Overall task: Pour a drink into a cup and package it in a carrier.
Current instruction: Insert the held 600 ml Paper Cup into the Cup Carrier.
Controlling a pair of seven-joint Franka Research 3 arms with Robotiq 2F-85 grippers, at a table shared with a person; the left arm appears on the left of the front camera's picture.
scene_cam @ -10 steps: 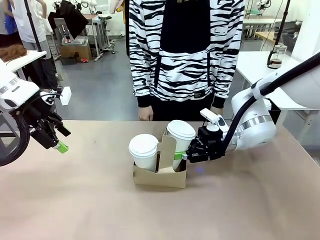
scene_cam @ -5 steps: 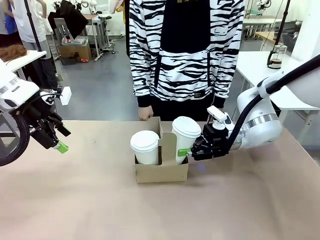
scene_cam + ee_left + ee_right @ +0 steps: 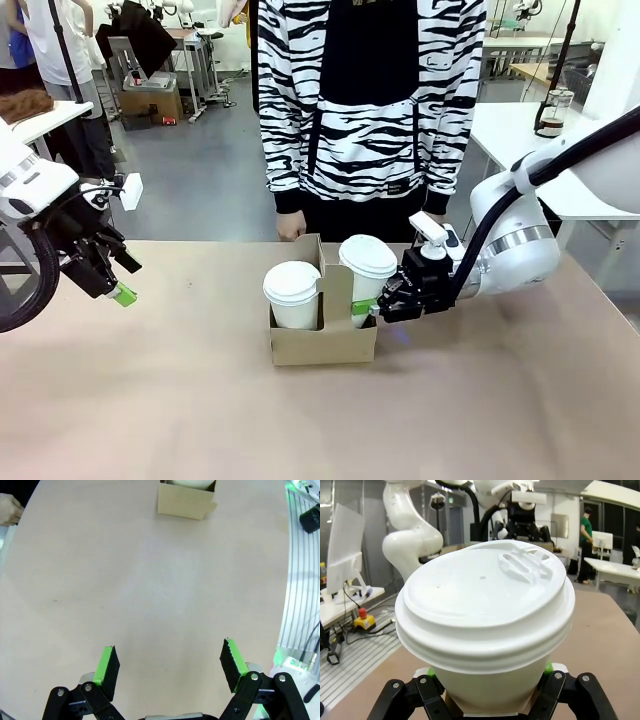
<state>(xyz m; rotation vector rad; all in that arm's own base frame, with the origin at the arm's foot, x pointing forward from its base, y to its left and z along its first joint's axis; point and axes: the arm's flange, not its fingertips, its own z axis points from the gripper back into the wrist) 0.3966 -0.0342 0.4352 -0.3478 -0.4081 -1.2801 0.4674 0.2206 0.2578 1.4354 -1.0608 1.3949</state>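
Observation:
The brown cardboard carrier (image 3: 322, 343) stands at the table's middle, and its near wall (image 3: 185, 502) shows at the top of the left wrist view. The tall white cup (image 3: 366, 262) sits in its right slot with a lid on. My right gripper (image 3: 366, 310) is shut on the cup's side. In the right wrist view the lidded cup (image 3: 485, 610) rises between my right gripper (image 3: 489, 680). The lid hides the drink. My left gripper (image 3: 118, 285) hangs open above the table's left part, nothing between its pads (image 3: 170, 662).
A shorter lidded white cup (image 3: 293, 290) fills the carrier's left slot. A person in a striped top stands at the far edge, one hand (image 3: 291, 228) near the table. A glass jug (image 3: 553, 112) with dark liquid stands on a white table at the back right.
The carrier has turned square to the camera and shifted slightly right and back, along with the cup in my right gripper. The left arm has not moved.

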